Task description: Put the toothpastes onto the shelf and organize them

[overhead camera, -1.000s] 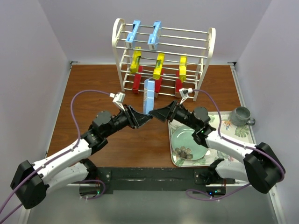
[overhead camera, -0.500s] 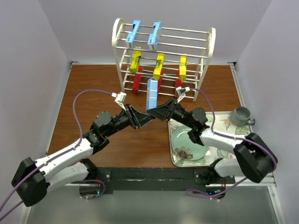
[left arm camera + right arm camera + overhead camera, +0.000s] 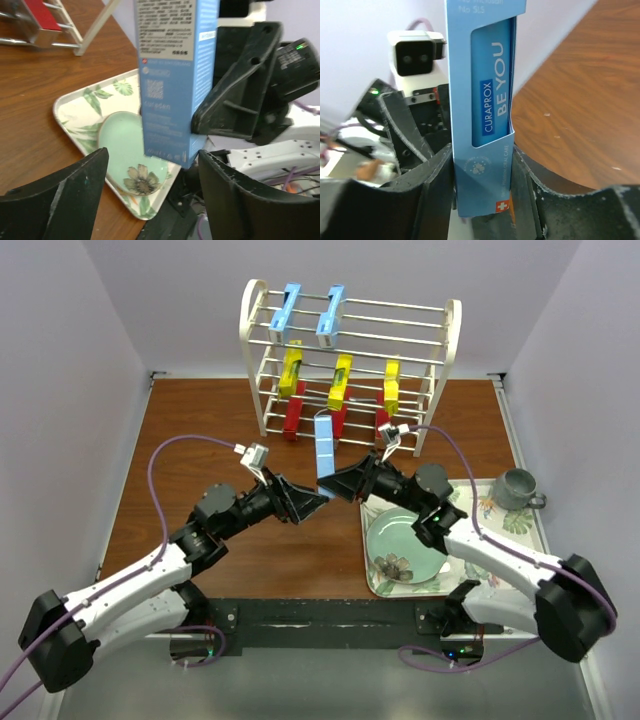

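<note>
My right gripper [image 3: 335, 481] is squeezing the bottom end of one light blue toothpaste [image 3: 323, 443]. In the right wrist view I see its two fingers [image 3: 427, 185] pressing on both sides of the box. The box stands up, leaning a little, over the brown table [image 3: 200, 430]. It is just in front of the shelf [image 3: 452, 335] and not on it.

My left gripper [image 3: 316, 502] is right beside the same box. In the left wrist view its fingers [image 3: 65, 195] are spread wide and do not touch the box.

On the shelf, two light blue boxes [image 3: 288, 308] sit on the top rungs at the left. Three yellow boxes [image 3: 340, 380] sit in a row on the middle rungs. Three red boxes [image 3: 293, 416] sit below them.

On the right side of the table I see a flowery tray [image 3: 522, 525] with a green plate [image 3: 400, 540] and a grey mug [image 3: 514, 487] on it.
</note>
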Robot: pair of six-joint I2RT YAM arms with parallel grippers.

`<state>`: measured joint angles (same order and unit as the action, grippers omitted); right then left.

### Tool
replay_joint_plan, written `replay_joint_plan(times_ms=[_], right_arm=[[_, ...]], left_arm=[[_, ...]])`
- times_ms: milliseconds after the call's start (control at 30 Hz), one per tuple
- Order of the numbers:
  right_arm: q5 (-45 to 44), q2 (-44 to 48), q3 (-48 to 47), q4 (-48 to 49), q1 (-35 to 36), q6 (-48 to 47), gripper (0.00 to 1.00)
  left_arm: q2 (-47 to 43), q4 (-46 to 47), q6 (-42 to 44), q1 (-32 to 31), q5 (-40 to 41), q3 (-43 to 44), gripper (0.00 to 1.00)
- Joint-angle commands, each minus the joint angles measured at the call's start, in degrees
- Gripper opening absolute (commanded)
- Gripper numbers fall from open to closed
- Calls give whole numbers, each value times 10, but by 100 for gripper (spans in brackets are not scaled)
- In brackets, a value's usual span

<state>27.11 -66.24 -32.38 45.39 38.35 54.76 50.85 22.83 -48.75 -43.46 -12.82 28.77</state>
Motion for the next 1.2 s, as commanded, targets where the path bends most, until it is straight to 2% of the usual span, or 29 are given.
replay_joint_plan(times_ms=[0,167,367,500,833,1067,1167], right_arm=[[-49,66,-104,-275,1,-162,40],[-138,81,-213,-510,1,-293,38],[-242,59,-327,-644,1,-369,35],[-316,29,-416,-744,1,-414,36],[-471,-118,-683,-895,1,-499,37],[-507,-256,-898,-953,-23,-515,37],[-501,-294,-936,-942,-47,-511,37]], left_arm=[[-36,-103,109,1,59,30,82],[-66,-215,182,2,147,48,84],[-70,-308,280,2,267,67,84],[-61,-327,334,2,332,60,86],[-38,-289,371,16,383,15,88],[-32,-293,384,27,421,15,87],[-32,-294,384,27,442,15,86]])
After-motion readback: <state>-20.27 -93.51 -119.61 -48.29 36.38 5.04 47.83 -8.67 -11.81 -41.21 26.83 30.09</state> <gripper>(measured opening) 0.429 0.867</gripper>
